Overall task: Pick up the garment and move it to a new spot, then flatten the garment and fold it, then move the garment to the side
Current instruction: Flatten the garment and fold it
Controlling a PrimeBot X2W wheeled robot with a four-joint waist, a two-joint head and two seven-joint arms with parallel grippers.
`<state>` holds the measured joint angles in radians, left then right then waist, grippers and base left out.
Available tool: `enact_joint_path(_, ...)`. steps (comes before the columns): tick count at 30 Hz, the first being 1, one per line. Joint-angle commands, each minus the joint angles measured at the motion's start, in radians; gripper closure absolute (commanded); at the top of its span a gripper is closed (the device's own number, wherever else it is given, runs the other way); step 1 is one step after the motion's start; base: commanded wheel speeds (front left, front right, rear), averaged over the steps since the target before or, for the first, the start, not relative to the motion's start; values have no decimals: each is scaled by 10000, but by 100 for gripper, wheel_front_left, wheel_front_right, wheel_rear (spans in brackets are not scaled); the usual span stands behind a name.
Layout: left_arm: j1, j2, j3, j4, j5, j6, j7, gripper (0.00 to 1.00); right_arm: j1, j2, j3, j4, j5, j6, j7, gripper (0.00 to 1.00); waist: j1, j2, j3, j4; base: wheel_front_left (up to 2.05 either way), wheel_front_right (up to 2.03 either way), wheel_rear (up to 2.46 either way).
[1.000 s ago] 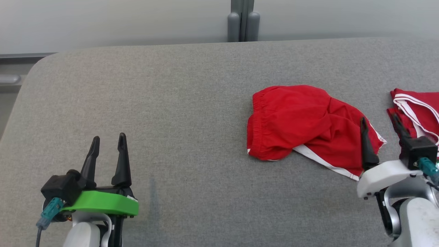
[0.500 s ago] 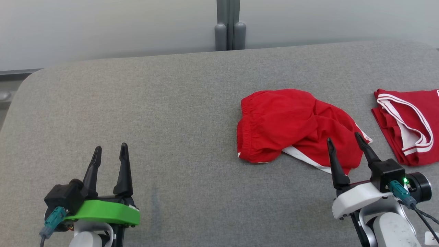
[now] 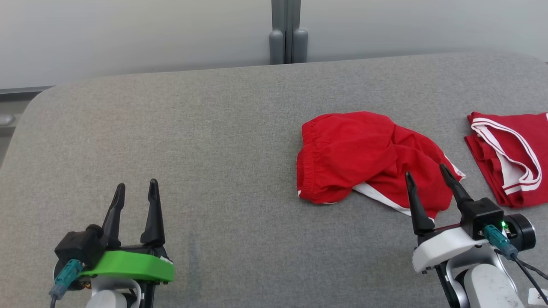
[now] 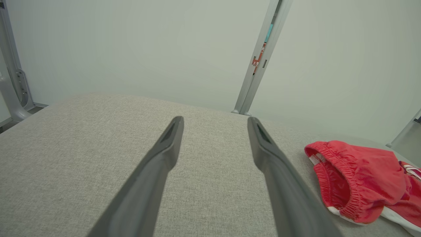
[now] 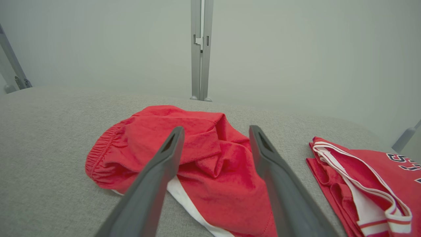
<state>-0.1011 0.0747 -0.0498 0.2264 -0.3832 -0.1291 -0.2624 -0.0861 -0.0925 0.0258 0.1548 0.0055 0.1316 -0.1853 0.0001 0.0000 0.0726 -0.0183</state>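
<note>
The counter (image 3: 171,128) lies bare on the left; red shorts (image 3: 355,154) and a folded red jersey (image 3: 509,158) crowd its right side.

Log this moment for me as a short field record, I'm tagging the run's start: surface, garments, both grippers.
surface: grey fabric-covered table
central garment: red shorts, crumpled, white trim, right of centre, not held
second garment: red jersey, white trim, at right edge, apart from the shorts
left gripper: open, empty, over bare table
right gripper: open, empty, fingers pointing at the shorts
stage: pick-up not yet done
</note>
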Motion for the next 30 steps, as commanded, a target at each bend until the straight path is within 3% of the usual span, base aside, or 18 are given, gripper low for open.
enact_joint_path(1,177,-7,36,-64,69,-18,-27,0,-66,-26,29,2,38,-20,-6,0,-1,0,18,-21,0,0,0)
enact_joint_path(7,-30,78,-333,106,241,-18,-27,0,44,44,-122,189,254,-20,177,0,-1,0,182,-219,0,0,0)
enact_joint_path(19,-2047,483,-4205,2911,-411,-6,481,0,-240,250,-94,1521,976,-20,1899,0,-1,0,1062,-1187,0,0,0)
enact_joint_path(30,-3689,645,-6370,4646,-1141,-6,104,0,-1305,360,164,2977,1597,-20,1653,0,-1,0,1680,-1739,0,0,0)
